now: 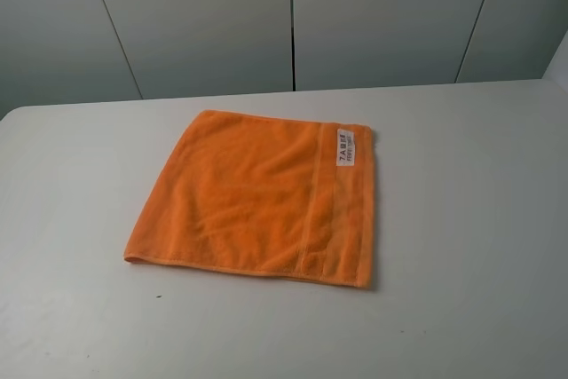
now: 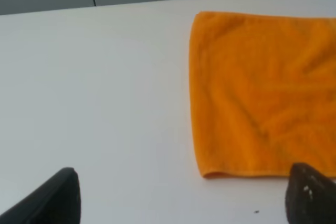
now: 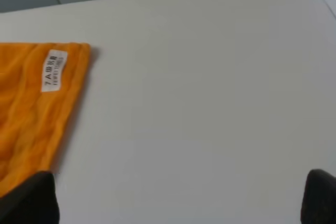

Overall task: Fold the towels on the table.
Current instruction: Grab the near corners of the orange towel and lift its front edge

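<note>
An orange towel point(image 1: 257, 197) lies flat in the middle of the white table point(image 1: 470, 237), with its white label point(image 1: 346, 146) at the far right corner. Neither arm shows in the exterior high view. In the left wrist view my left gripper point(image 2: 184, 205) hovers open over bare table beside the towel point(image 2: 262, 93), one black fingertip point(image 2: 312, 195) just off the towel's near edge. In the right wrist view my right gripper point(image 3: 173, 203) is open too, one fingertip point(image 3: 26, 200) at the towel's point(image 3: 31, 108) labelled side, the label point(image 3: 54, 70) further off. Nothing is held.
Grey wall panels point(image 1: 204, 15) rise behind the table's far edge point(image 1: 355, 88). A tiny dark speck point(image 1: 159, 296) sits on the table near the towel's front left corner. Bare white tabletop surrounds the towel on all sides.
</note>
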